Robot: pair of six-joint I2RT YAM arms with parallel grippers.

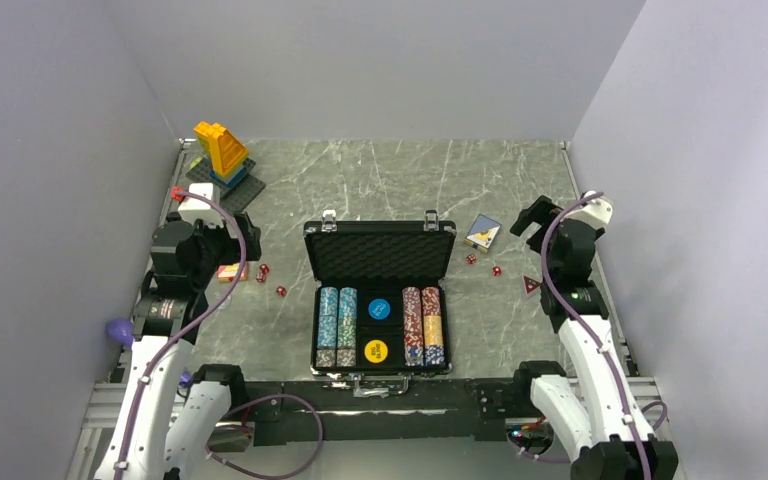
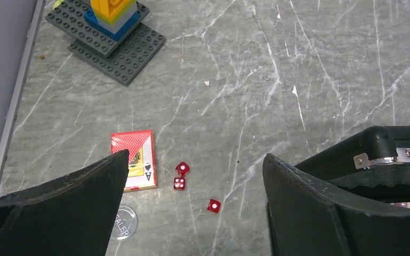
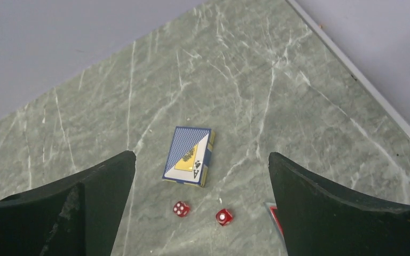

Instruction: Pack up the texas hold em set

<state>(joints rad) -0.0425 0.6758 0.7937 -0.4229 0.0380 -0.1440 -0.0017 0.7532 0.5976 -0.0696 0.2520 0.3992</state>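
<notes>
Open black case [image 1: 380,255], egg-crate foam in its lid, lies by the near edge, holding striped chip rows [image 1: 336,326]. Left gripper [image 2: 195,160], jaws wide, faces the red deck [image 2: 133,168] near the left edge; only its view shows a clear dealer disc [image 2: 123,223]. Right gripper [image 3: 201,158], equally wide, faces the blue deck [image 3: 188,156] toward the right edge.

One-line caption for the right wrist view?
Open right claw hovers over a blue card deck and two red dice on the grey marbled table.
</notes>
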